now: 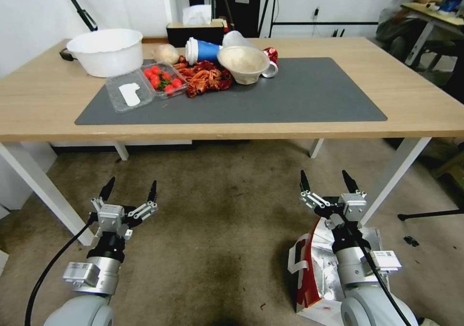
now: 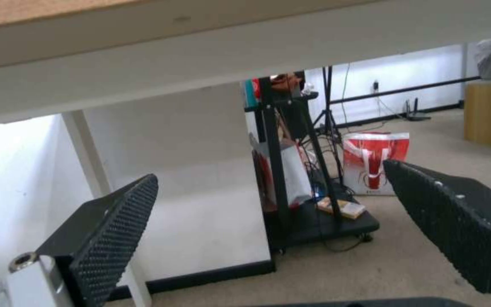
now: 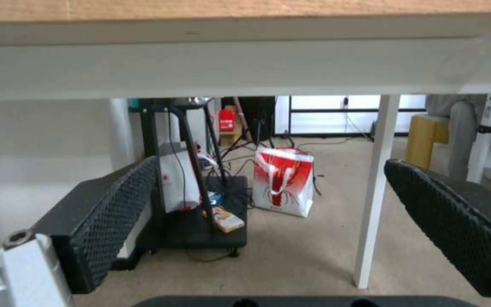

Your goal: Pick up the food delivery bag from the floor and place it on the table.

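The food delivery bag [image 1: 316,268] stands open on the floor [image 1: 217,210] at the lower right. It is white with a red side, silver foil lining and a white strap. My right arm reaches over it. My right gripper [image 1: 325,178] is open and empty just beyond the bag's far edge, pointing under the table [image 1: 425,108]. My left gripper [image 1: 131,187] hangs open and empty over bare carpet at the lower left. Both wrist views look under the tabletop, past the open left gripper [image 2: 268,175] and the open right gripper [image 3: 272,164].
On the dark grey mat [image 1: 299,94] lie a tomato box [image 1: 162,78], crayfish [image 1: 205,77], a blue cup [image 1: 203,50] and a paper bowl [image 1: 243,63]. White table legs [image 1: 394,181] flank the arms. Beyond the table stand another red-and-white bag [image 3: 284,181] and a black cart [image 3: 200,213].
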You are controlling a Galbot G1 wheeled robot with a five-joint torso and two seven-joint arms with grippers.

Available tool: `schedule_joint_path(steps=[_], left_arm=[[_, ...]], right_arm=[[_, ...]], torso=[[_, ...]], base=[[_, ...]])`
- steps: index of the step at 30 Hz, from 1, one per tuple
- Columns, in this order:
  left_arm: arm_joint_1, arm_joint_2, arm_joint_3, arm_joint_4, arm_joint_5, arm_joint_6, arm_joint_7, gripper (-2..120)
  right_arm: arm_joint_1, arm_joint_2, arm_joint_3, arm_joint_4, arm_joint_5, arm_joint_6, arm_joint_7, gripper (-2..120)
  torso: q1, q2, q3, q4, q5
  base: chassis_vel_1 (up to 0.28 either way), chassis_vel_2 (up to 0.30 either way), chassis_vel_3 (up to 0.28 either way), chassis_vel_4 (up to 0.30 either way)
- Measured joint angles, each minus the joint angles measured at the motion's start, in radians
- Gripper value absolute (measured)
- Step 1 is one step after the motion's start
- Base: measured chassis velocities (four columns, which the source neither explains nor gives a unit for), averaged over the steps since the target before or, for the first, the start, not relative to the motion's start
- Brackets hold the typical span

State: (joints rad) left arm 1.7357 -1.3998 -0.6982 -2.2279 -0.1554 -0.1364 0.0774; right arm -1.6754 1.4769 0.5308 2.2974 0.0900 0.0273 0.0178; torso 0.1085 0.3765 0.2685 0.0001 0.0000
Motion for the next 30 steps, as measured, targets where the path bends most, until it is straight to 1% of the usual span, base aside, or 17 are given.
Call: schedule_joint_path(steps=[8,15,24,30], left_arm=[[-0.009,0.001,-0.002,-0.001,-0.003,0.003,0.003,99],[-0.008,-0.002,0.000,-0.004,-0.003,0.005,0.005,99],[-0.005,-0.007,-0.001,-0.010,-0.001,0.006,0.007,99],[-0.004,-0.012,-0.003,-0.005,0.000,0.005,0.008,99]], right_arm=[[0.001,0.001,0.002,0.005,0.002,-0.004,0.001,100],[0.001,0.002,0.001,0.006,0.002,-0.006,0.001,100],[0.009,0.001,-0.001,-0.001,0.005,-0.006,-0.002,100],[0.009,0.001,0.000,0.000,0.009,-0.005,-0.002,100]], torso=[[-0.011,-0.033,-0.023,0.0000,0.0000],[-0.016,-0.050,-0.034,0.0000,0.0000],[-0.028,-0.092,-0.064,0.0000,0.0001],[-0.034,-0.112,-0.078,0.0000,0.0001]], base=[[0.000,0.000,0.000,0.000],[0.000,0.000,0.000,0.000],[0.000,0.000,0.000,0.000],[0.000,0.000,0.000,0.000]])
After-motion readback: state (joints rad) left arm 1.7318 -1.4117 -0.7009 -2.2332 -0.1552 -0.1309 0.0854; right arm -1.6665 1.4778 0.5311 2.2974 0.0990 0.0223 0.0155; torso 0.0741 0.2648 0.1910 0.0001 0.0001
